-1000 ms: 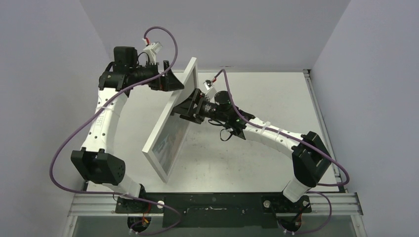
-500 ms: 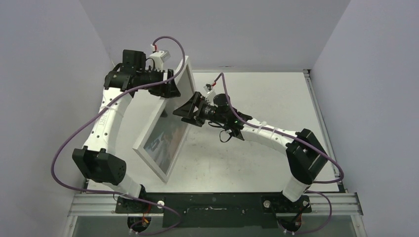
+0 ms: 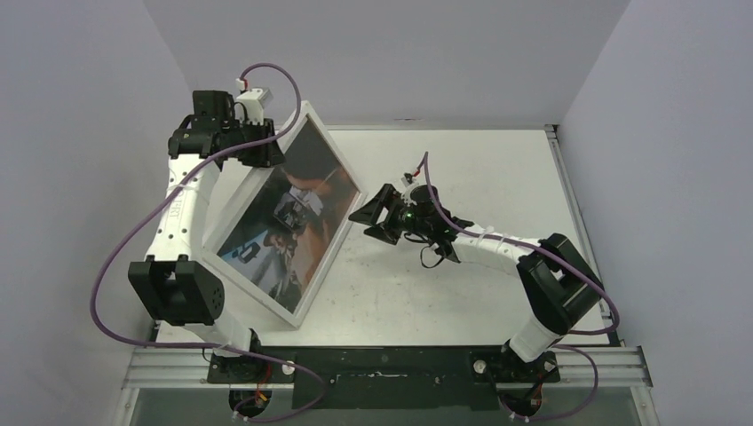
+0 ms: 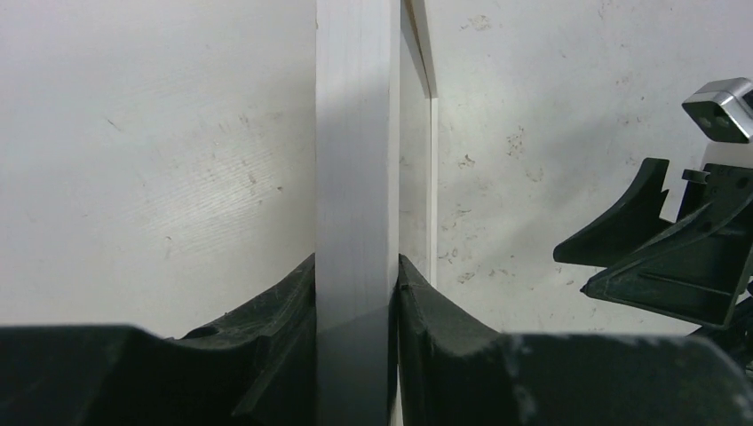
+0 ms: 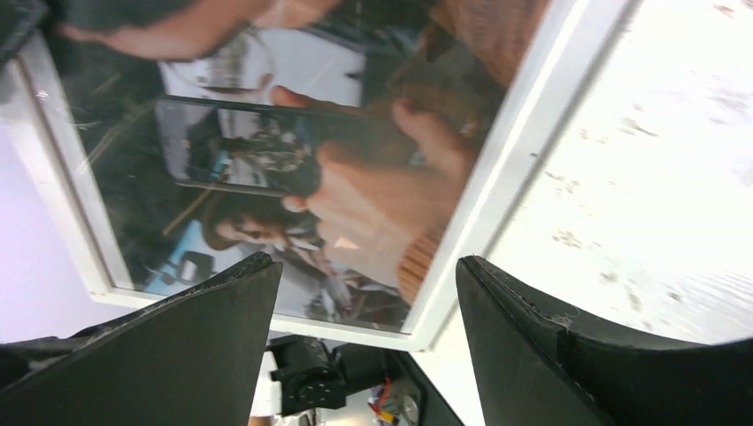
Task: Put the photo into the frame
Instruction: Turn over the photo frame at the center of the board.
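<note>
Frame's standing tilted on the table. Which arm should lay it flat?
Left. The left fingers clamp the frame by its top bar; the right fingers stand open, apart from it.

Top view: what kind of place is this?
Probably a robot test booth: grey walls box in a scuffed white table, and a left arm and right arm are bolted to a metal rail at its near edge.
</note>
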You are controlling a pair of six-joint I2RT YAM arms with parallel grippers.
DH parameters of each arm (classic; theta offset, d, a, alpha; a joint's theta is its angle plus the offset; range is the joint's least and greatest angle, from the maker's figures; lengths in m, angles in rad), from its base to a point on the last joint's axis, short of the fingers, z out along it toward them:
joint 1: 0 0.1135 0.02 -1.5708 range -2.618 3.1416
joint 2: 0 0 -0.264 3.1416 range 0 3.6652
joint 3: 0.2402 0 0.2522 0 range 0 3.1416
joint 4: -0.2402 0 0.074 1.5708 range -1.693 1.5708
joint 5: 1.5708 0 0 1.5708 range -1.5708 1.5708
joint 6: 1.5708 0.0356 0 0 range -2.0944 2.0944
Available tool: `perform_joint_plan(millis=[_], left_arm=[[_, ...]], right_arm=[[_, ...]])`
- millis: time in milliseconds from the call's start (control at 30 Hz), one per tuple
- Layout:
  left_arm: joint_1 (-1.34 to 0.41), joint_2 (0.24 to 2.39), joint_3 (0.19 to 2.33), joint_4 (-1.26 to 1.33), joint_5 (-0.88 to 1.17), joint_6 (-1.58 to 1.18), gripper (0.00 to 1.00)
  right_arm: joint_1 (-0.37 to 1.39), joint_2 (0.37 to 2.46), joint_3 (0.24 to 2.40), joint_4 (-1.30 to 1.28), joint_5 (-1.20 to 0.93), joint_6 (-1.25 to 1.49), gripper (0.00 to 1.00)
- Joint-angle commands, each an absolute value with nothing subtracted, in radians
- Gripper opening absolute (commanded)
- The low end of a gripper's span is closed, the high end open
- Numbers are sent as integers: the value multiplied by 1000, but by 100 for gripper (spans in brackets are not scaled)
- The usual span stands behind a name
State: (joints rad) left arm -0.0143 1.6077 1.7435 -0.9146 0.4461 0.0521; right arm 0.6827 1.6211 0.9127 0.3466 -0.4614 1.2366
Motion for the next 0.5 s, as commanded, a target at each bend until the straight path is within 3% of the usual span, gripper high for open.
perform_joint_plan(millis=[0,200,467], left_arm=[[-5,1650,1704,-835,487,80,25],[31,1735,1639,-724,603,59,21],[12,1928,1687,-583,657,-46,15]], right_arm=[[670,1609,849,369,-465,1194,74],[667,1637,737,426,-456,1202,80],[701,1638,683,455,-448,1235,81]])
